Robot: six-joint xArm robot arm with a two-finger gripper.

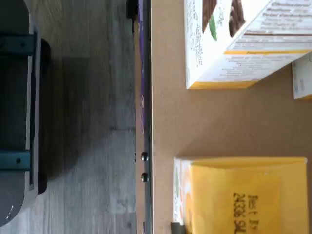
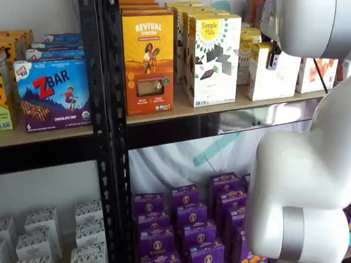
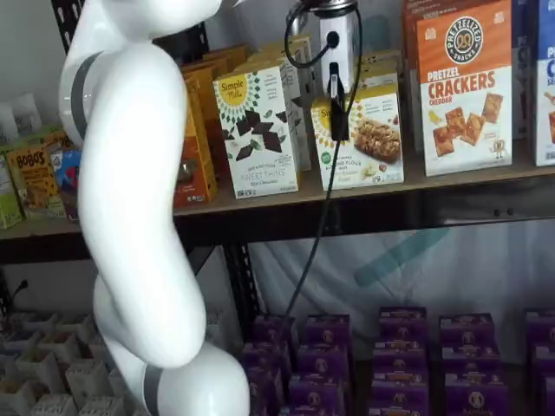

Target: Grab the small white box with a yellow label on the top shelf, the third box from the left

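We see even, soft indoor light in all views, bright enough to read large print. The rail (image 2: 219,123) under the top shelf (image 2: 181,112) carries a pale glare in both shelf views. The wrist view is soft: print on the yellow box top (image 1: 243,195) is still readable, and the floor (image 1: 87,122) shows a faint shadow. The arm (image 3: 139,208) close to camera looks blurred and overbright.

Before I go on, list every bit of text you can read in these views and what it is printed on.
"REVIVAL": orange box.
"Simple Mills", "SWEET THINS": Simple Mills box.
"ZBAR", "CHOCOLATE CHIP": blue box.
"PRETZEL CRACKERS CHEDDAR": cracker box.
"BOBO'S": Bobo's box.
"FLOUR", "Best By 24336 SAL": small white box; its other print is blurred.
Purple boxes: too small to read.
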